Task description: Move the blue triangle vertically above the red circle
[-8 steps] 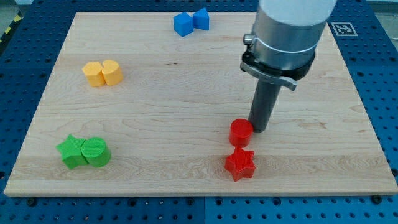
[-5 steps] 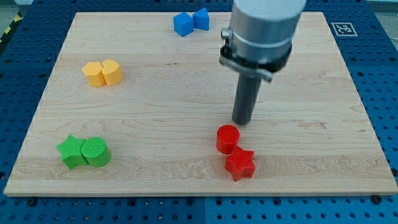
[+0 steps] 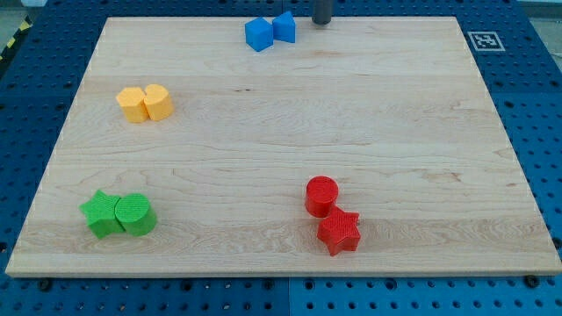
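The blue triangle (image 3: 284, 26) is located at the far edge of the wooden board (image 3: 281, 167), slightly left of centre, in contact with a blue cube on its left. The red circle (image 3: 321, 195) is located in the near half of the board, right of centre, with a red star (image 3: 339, 232) touching it on its near right side. The two task blocks are well apart.

The blue triangle is judged to be a small, rigid, light block. It is expected to slide readily on the smooth wood and to rotate if pushed off centre. No hold can be taken: the block is to be pushed against a flat side, in line with its middle. Because the neighbouring blue block is touching it, a push from the left would carry both; contact from the far or right side is judged preferable.

No gripper or fingers are fitted, so no opening can be stated and nothing is held. Only the lower part of the rod is visible at the view's top. My tip (image 3: 322, 23) is seen just right of the blue triangle, apart from it and touching no block.

A pair of yellow blocks (image 3: 145, 103) lies at the left, and a green star (image 3: 101, 213) with a green circle (image 3: 135, 213) at the near left.
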`<action>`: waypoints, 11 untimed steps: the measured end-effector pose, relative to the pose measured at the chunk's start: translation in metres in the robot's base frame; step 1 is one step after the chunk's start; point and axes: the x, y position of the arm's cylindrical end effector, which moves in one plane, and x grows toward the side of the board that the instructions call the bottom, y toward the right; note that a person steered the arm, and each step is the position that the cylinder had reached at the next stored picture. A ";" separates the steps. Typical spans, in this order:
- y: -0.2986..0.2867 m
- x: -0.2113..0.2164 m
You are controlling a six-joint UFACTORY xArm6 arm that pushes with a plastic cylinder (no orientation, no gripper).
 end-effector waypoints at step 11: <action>-0.091 0.068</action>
